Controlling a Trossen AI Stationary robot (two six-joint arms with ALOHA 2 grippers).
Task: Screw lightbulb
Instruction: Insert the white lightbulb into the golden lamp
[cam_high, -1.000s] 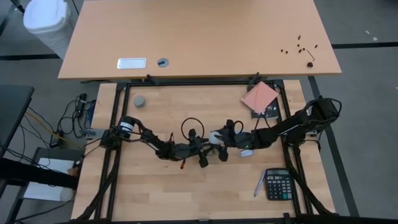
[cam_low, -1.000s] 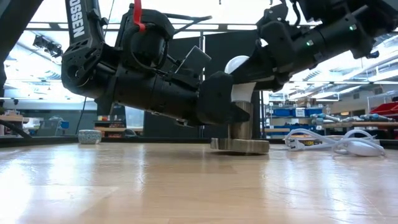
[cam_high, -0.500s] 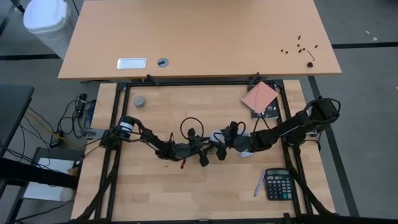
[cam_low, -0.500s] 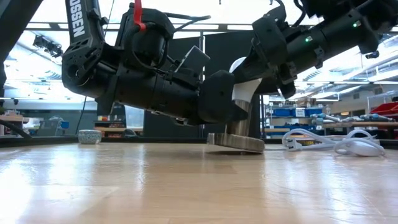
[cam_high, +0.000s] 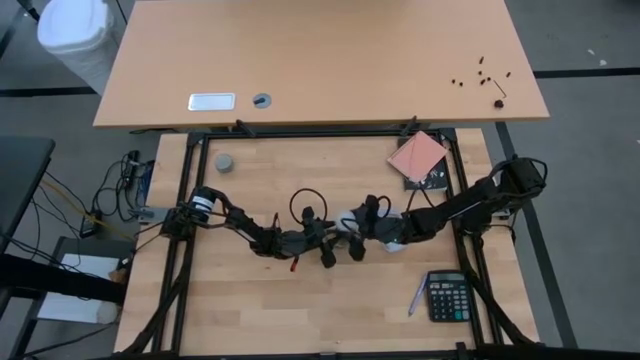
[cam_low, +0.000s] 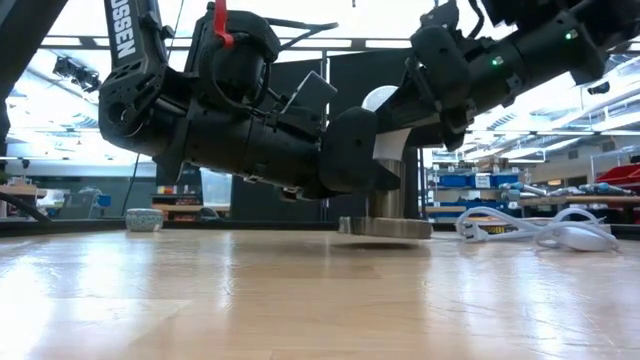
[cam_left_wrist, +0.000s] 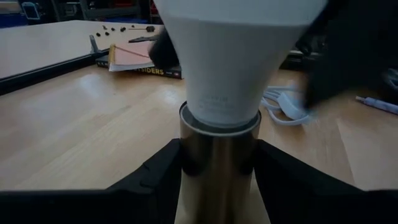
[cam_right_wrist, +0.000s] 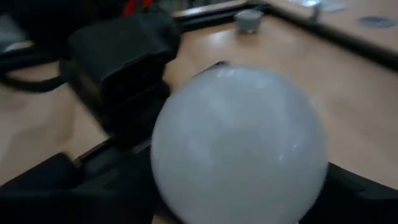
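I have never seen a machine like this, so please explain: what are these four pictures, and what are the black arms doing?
Two robot arms work at a wooden table. One camera looks down from above, one sits at table height, and one rides on each wrist. The left claw grips a metal socket. The lightbulb stands in that socket, with the right claw around its head. Also on the table: a calculator, a pink notebook and a small grey cap.

A grey round cap (cam_high: 224, 162) is being left near the table's far left corner, while a pink notebook (cam_high: 417, 156) is lying far right — a calculator (cam_high: 447, 296) and pen (cam_high: 415, 297) are being kept side by side at near right.
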